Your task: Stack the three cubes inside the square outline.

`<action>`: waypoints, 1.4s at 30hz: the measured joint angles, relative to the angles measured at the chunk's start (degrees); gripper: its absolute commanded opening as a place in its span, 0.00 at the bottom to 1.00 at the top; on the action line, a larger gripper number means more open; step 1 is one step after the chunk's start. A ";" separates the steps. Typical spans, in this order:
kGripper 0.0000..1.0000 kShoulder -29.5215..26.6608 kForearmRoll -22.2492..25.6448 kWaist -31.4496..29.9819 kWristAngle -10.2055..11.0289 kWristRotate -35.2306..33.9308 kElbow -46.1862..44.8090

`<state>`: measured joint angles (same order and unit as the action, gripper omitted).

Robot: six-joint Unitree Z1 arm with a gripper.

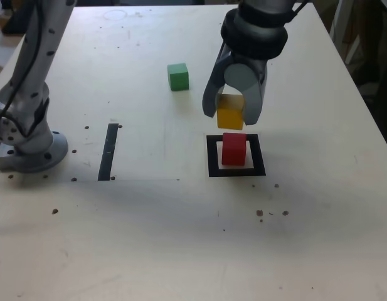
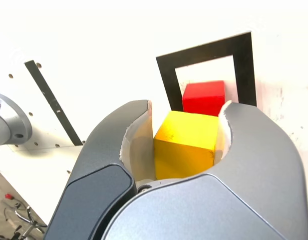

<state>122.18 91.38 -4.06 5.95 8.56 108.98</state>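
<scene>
Pale tabletop (image 1: 137,251): black square outline (image 1: 213,168), right of centre in the exterior view
Red cube (image 1: 234,149): placed inside it
Yellow cube (image 1: 230,113): closed in my gripper (image 1: 232,111), unstacked
Green cube (image 1: 178,77): upper left of centre, left to do

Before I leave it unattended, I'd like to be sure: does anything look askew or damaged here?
Yes, slightly: the gripper's pale inner linings have ragged edges, perhaps wear. The red cube sits inside the square outline, nothing tipped.
</scene>
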 measured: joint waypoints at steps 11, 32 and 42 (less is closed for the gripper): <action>0.22 2.63 -0.09 -0.93 -1.08 -0.90 -0.08; 0.92 4.63 -0.71 -0.85 -1.08 -0.87 0.17; 1.00 4.63 -0.74 -0.56 -0.86 -0.79 -0.21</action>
<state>126.81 90.65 -4.63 5.10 7.77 108.76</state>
